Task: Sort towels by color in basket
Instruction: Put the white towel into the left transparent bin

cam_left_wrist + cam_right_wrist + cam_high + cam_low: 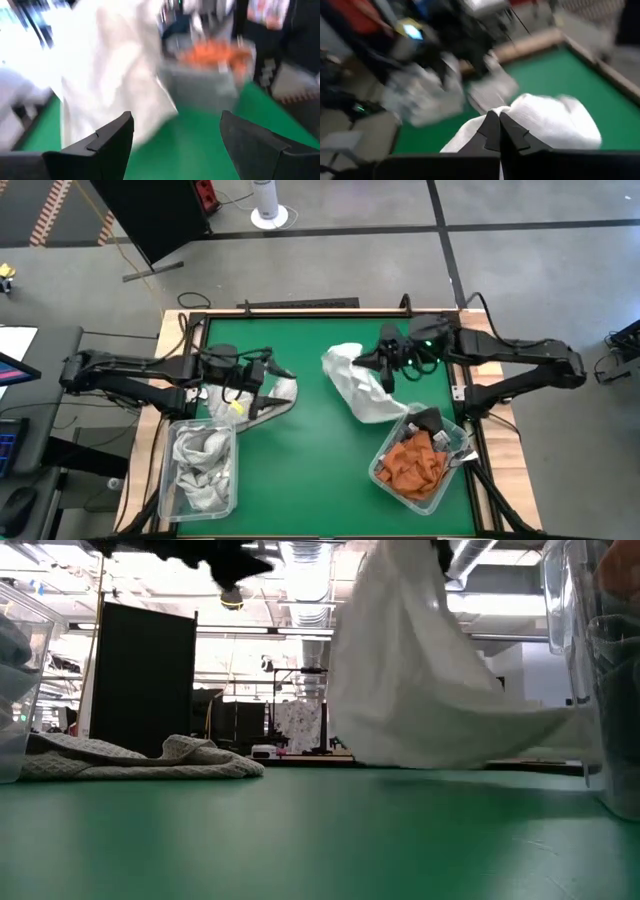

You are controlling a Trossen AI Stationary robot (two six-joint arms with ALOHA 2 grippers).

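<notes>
The right gripper (388,372) is clenched on the white towel (352,380), which hangs limp below it; soft and light, best pinched at a bunched fold.

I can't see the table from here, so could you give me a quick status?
Right gripper shut on white towel, lifting it. Left gripper open above checked towel. Nothing in the way.

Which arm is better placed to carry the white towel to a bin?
The right. The right gripper is already shut on the white towel, holding it up off the green table. The left gripper is open, over by the checked towel.
</notes>
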